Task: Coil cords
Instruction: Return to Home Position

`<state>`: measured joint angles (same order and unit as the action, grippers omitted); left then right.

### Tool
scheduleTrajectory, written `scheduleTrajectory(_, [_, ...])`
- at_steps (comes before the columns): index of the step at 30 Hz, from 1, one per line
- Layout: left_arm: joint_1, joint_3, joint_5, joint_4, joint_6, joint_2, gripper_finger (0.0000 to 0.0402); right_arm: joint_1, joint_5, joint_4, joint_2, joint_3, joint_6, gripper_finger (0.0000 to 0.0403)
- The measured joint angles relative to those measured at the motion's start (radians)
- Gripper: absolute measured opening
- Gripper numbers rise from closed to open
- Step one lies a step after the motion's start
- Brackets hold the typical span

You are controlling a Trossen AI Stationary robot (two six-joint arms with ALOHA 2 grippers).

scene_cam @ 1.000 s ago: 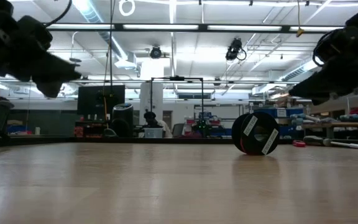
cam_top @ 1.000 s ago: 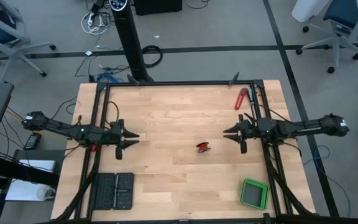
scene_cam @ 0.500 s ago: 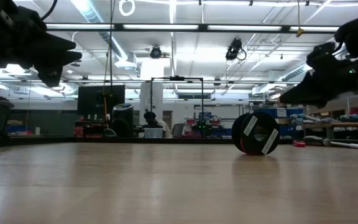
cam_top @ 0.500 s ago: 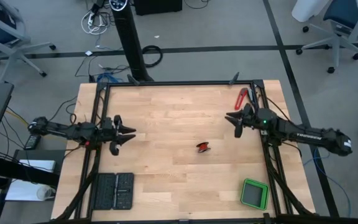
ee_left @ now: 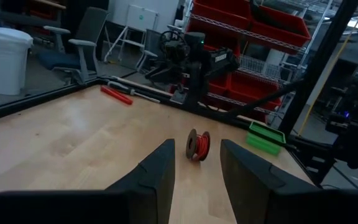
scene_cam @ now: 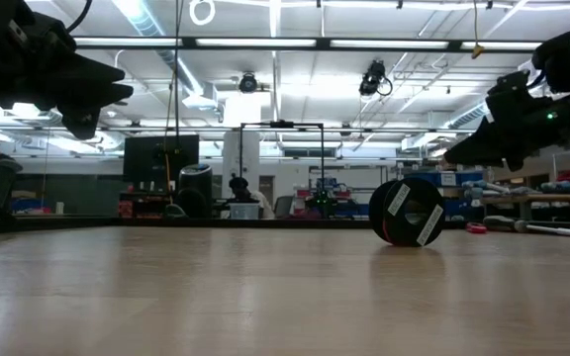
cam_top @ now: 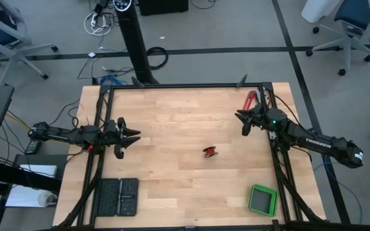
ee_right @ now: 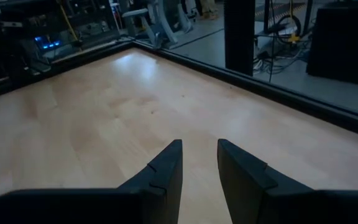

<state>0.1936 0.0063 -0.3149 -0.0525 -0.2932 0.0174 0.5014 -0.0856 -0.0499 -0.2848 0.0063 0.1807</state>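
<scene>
Jaws: both pairs stand apart and hold nothing.

- Left gripper (cam_top: 132,137): over the left part of the table (cam_top: 172,115), lifted clear of the wood, fingers pointing toward the middle. Its wrist view looks through the gap between them at the spool farther off.
- Black tray (cam_top: 119,197): flat on the near left corner, just beside the frame rail, well apart from the left gripper.
- Red wire (cam_top: 209,152): wound onto a black spool (scene_cam: 407,212) that stands on its rims on bare wood, a little right of the table's middle. It lies between the two grippers and touches neither.
- Right gripper (cam_top: 240,123): over the right part of the table toward the far edge, lifted clear, fingers pointing left and toward the far edge, with only bare wood beneath.
- Red-handled tool (cam_top: 250,101): lying near the far right corner, just beside the right gripper's arm.
- Green box (cam_top: 263,200): on the near right corner, well apart from the spool.
</scene>
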Motion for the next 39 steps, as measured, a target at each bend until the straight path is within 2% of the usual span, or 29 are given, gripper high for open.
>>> scheduleTrajectory(39, [0.001,0.000,0.000,-0.059,0.000,0.000,0.0131,0.000,0.001,-0.016,0.000,0.000,0.000,0.0100])
